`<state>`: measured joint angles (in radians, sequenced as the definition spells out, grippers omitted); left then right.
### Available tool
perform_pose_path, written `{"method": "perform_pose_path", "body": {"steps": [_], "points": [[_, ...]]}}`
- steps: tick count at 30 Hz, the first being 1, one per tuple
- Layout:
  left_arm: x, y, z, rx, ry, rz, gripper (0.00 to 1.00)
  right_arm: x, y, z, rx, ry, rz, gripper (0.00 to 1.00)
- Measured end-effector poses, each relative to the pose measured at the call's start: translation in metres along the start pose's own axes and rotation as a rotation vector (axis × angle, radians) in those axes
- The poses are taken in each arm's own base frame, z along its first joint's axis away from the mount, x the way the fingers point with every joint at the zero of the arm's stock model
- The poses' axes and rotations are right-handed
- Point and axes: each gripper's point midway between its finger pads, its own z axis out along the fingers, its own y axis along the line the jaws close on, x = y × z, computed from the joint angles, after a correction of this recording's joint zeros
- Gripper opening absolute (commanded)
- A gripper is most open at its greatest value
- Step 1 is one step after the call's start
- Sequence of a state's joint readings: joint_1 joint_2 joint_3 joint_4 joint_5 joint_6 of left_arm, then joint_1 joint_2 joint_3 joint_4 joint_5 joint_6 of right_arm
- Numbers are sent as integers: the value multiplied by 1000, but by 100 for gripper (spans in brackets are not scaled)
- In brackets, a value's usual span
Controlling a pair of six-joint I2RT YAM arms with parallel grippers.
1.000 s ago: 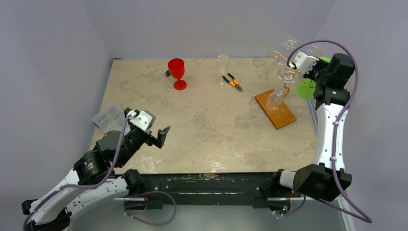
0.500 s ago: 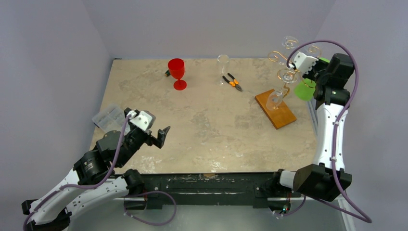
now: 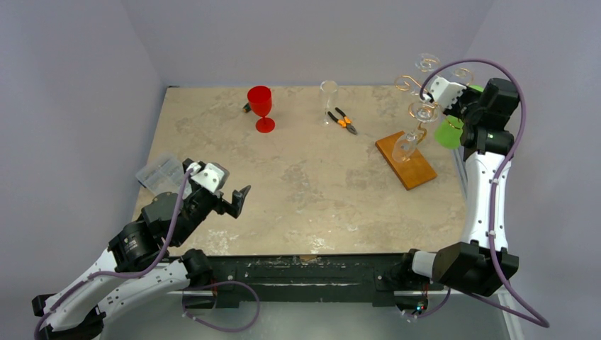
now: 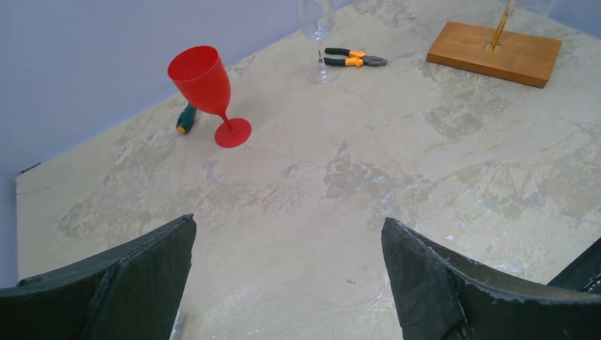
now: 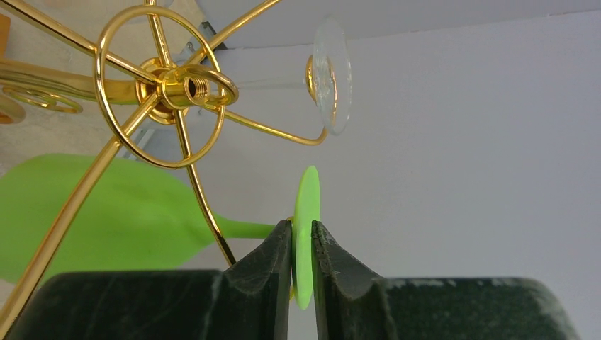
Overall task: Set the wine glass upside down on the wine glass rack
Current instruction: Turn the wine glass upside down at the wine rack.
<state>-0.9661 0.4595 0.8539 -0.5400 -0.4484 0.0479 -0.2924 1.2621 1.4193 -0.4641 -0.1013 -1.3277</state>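
Observation:
The green wine glass [image 3: 448, 131] hangs upside down at the right side of the wine glass rack [image 3: 405, 159], bowl down and foot up. In the right wrist view its stem lies against a gold wire arm [image 5: 205, 205] and its bowl [image 5: 106, 212] fills the left. My right gripper [image 5: 302, 225] is shut on the thin green foot [image 5: 307, 191], one pad on each face. From above it sits high beside the rack top [image 3: 471, 95]. My left gripper [image 3: 237, 200] hovers open and empty over the near left of the table [image 4: 288, 221].
Clear glasses hang on other rack arms [image 3: 405, 145], one clear foot near my right jaws [image 5: 332, 74]. At the back stand a red goblet [image 3: 261, 106] and a clear glass [image 3: 328, 99], with orange pliers [image 3: 342, 120]. A clear plastic box [image 3: 161, 172] lies by the left arm.
My right wrist has edged slightly left at the rack top, with the green glass hanging in the same place. The left arm has not moved.

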Motion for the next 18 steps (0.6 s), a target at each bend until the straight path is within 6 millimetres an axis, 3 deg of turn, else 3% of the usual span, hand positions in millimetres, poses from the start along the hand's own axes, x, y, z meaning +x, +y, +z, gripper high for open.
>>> {"method": "perform_pose_path", "body": {"steps": [18], "points": [[0,0,0,-2,0,0,100,-9,3,1,-8,-20,-3,21]]}}
